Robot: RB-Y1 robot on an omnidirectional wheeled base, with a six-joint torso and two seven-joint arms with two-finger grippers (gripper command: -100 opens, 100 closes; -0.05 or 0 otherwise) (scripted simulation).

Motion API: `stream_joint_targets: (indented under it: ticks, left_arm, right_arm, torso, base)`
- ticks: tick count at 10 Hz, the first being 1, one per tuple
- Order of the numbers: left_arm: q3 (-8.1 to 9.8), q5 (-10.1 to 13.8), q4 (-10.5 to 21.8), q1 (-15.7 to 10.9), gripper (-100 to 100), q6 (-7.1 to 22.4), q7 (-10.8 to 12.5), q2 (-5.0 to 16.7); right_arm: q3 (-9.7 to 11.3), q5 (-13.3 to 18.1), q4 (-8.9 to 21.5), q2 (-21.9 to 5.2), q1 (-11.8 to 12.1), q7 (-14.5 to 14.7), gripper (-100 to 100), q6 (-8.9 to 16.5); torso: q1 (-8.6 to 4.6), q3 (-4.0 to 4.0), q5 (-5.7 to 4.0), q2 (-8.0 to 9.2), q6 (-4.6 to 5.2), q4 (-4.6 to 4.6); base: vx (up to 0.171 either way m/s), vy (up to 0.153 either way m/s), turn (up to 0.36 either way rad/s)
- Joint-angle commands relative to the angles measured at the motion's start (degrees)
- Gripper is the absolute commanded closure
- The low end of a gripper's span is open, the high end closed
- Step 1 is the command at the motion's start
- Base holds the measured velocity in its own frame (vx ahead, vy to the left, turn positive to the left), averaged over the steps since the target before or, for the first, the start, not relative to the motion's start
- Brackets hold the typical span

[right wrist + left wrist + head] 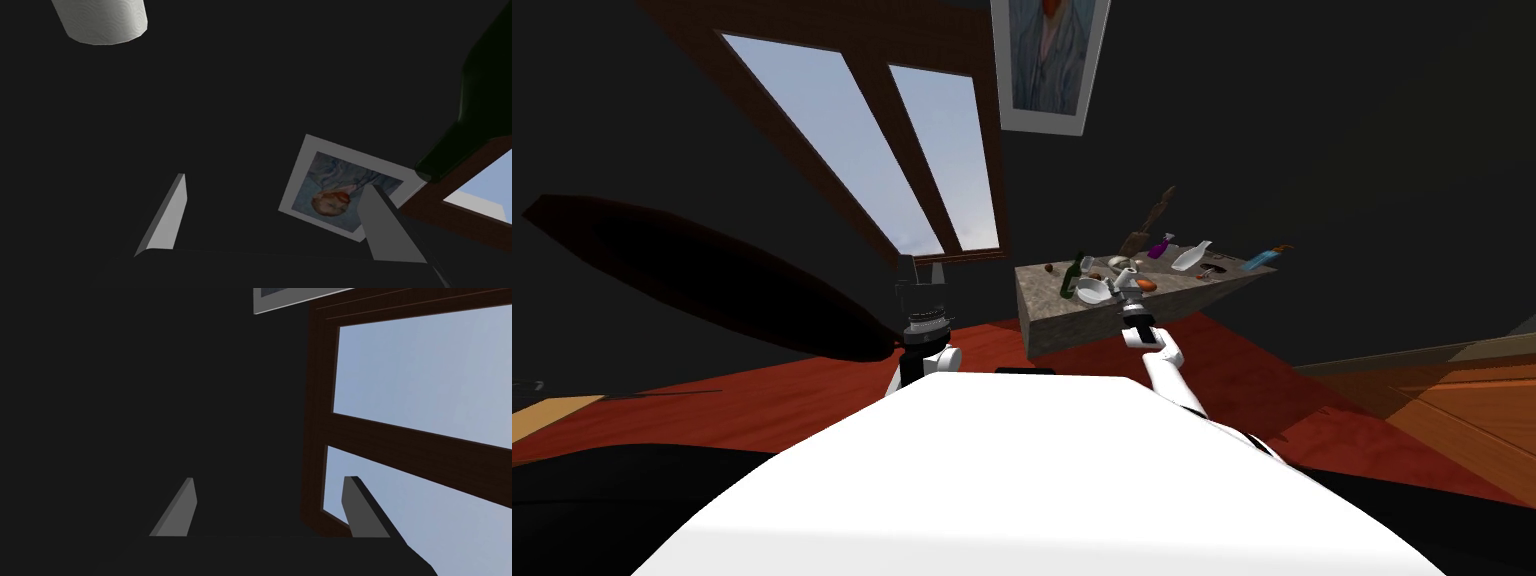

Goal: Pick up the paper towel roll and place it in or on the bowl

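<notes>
The paper towel roll (pixel 102 21), white with a faint swirl pattern, shows in my right wrist view well ahead of the right pincer (pixel 277 180). It lies out past the line of one finger rather than in the gap between the two. The two blades stand wide apart and hold nothing. A dark green bottle (pixel 477 95) looms close on the opposite side from the roll.

In the head view, the right pincer (pixel 1121 289) sits just right of centre in the frame, reaching over the near part of a grey stone table (pixel 1052 322). The white bowl (pixel 1090 293) rests on that table just to the left of the pincer, and the green bottle (pixel 1070 277) stands upright next to the bowl, further left again. A small orange item (pixel 1146 285) lies just right of the pincer. Further back and to the right on the table are a purple spray bottle (pixel 1162 245), a white bottle (pixel 1192 256) standing upright, and a blue item (pixel 1262 261) near the far right corner.

My left pincer (pixel 922 268) is raised left of centre in the head view, well apart from the table. Its fingers (pixel 176 513) are spread apart and carry nothing.
</notes>
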Motion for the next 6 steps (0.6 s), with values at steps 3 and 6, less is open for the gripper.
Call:
stream_joint_targets:
  ticks: [3,6]
  left_arm:
    - [0.00,0.0,0.0,0.0,0,0.0,0.0,0.0]
    - [0.00,0.0,0.0,0.0,0,0.0,0.0,0.0]
  right_arm:
    - [-1.5,0.3,6.0,-1.0,-2.7,3.1,-100,-0.1]
    - [-2.5,0.4,9.4,-1.7,-4.5,4.8,-100,-0.2]
  torso:
    - [-0.04,-0.02,-0.01,-0.04,0.00,-0.01]
    - [-0.07,-0.02,-0.02,-0.03,0.00,-0.01]
  base:
    - [0.005,0.027,-0.013]
    - [0.004,0.017,-0.008]
